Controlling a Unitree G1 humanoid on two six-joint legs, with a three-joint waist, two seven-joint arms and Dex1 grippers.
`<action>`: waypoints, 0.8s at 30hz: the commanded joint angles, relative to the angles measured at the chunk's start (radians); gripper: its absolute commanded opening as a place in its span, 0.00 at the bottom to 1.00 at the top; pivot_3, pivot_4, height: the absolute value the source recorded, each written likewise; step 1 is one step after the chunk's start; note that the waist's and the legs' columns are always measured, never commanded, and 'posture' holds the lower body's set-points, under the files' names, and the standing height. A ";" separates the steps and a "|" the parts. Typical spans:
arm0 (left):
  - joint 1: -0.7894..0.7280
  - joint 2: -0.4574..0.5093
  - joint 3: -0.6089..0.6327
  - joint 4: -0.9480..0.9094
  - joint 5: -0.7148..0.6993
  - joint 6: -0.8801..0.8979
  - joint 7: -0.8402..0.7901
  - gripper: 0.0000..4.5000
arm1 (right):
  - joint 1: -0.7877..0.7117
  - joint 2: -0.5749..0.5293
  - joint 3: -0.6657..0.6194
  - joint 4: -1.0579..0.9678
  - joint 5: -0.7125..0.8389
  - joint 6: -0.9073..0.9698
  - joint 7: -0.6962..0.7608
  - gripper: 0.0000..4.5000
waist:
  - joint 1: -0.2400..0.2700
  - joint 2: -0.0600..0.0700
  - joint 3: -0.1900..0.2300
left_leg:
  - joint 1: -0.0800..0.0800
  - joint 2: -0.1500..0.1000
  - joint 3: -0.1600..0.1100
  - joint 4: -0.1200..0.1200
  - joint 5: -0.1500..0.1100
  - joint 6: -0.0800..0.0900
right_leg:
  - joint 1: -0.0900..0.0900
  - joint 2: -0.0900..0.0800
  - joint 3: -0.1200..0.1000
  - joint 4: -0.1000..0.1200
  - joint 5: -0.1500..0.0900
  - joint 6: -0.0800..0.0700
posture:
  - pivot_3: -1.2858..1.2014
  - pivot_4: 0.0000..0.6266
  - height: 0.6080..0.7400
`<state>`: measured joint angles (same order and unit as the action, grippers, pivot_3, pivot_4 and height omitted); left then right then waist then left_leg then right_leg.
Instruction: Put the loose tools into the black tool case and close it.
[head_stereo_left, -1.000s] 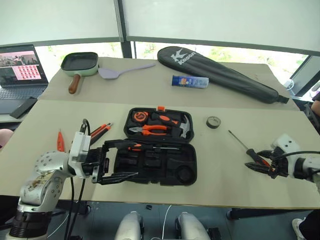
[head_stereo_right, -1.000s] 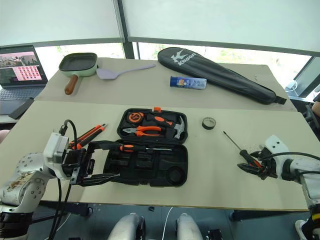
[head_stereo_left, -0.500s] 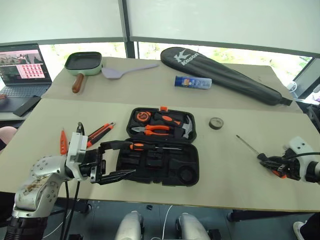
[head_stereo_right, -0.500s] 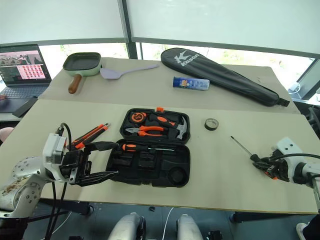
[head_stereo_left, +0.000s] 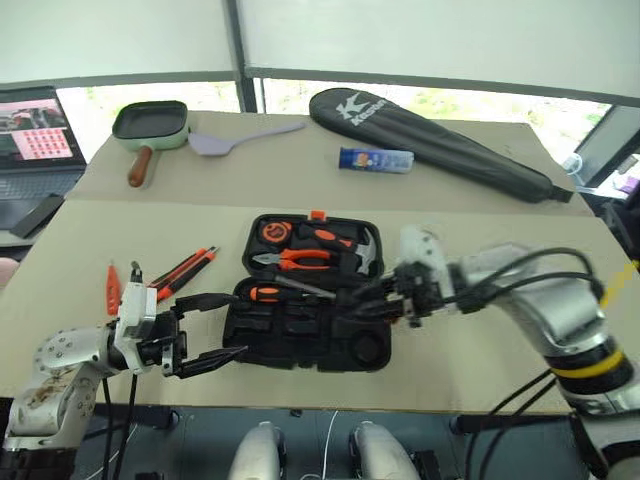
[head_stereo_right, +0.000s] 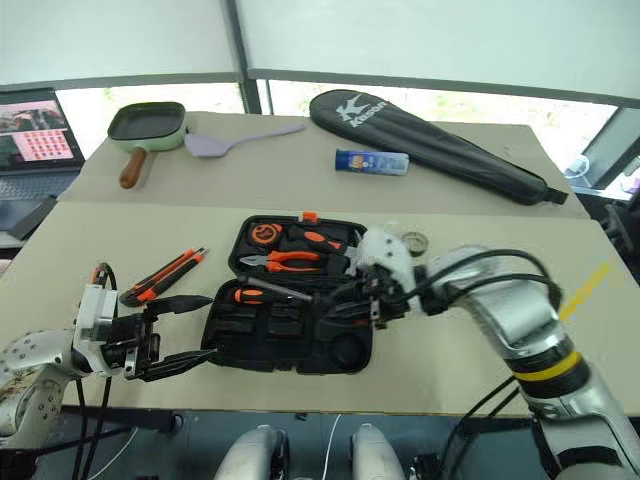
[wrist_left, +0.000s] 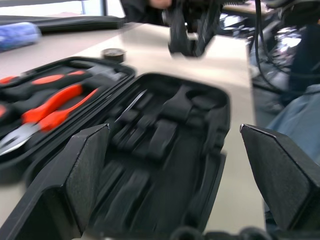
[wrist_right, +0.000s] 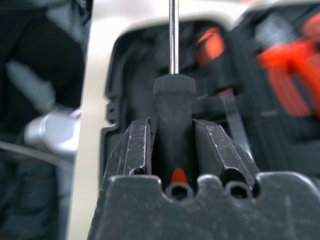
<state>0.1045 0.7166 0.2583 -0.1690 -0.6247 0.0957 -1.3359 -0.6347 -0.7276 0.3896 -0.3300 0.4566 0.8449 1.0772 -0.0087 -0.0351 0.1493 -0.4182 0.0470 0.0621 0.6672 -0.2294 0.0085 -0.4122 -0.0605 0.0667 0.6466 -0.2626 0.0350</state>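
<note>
Right gripper (wrist_right: 171, 145) swung over open black tool case (head_stereo_left: 300, 335), clamping screwdriver (wrist_right: 172, 107), shaft pointing robot's left, left gripper (head_stereo_left: 205, 330) wide.

green frying pan (head_stereo_left: 152, 126), purple spatula (head_stereo_left: 240, 139), black racket bag (head_stereo_left: 430, 143), blue tube (head_stereo_left: 376, 159), open laptop (head_stereo_left: 38, 137)

The tool case (head_stereo_left: 305, 330) lies open at the near middle of the surface (head_stereo_left: 480, 230); pliers (head_stereo_left: 295, 259) and a hammer (head_stereo_left: 360, 250) sit in its far half. Left of it lie a utility knife (head_stereo_left: 185, 270) and a tester pen (head_stereo_left: 110, 288). The right hand (wrist_right: 172, 150), over the case's near half, holds a screwdriver (wrist_right: 173, 100). Behind lie a racket bag (head_stereo_left: 430, 145), spatula (head_stereo_left: 240, 138) and pan (head_stereo_left: 148, 128).
</note>
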 joint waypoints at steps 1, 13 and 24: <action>0.010 0.002 0.032 0.011 0.008 -0.037 0.005 1.00 | -0.050 0.033 0.056 0.035 -0.079 0.002 -0.042 0.20 | 0.004 0.000 0.000 | -0.004 0.000 0.000 0.001 0.000 0.000 | -0.005 0.000 0.000 0.000 0.000 0.001 | 0.52 0.24 1.00; 0.073 0.009 0.051 0.002 0.039 -0.092 0.017 1.00 | -0.158 0.035 0.203 0.241 -0.311 -0.178 0.066 0.20 | 0.000 0.000 0.000 | -0.010 0.002 0.004 0.008 0.000 0.000 | -0.009 0.003 -0.003 0.004 0.002 0.000 | 0.52 0.24 1.00; 0.026 0.024 0.052 0.049 0.064 -0.125 0.028 1.00 | -0.194 0.099 0.199 0.317 -0.332 -0.120 0.095 0.44 | -0.009 -0.001 -0.001 | -0.006 0.002 0.006 0.009 0.000 0.000 | -0.009 0.004 -0.002 0.010 0.002 -0.002 | 0.52 0.24 1.00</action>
<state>0.1334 0.7397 0.2976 -0.1032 -0.5527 -0.0160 -1.3172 -0.8224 -0.6193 0.5796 -0.0205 0.1608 0.7065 1.1732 -0.0179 -0.0359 0.1487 -0.4237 0.0493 0.0682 0.6763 -0.2291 0.0084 -0.4207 -0.0564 0.0647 0.6572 -0.2607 0.0331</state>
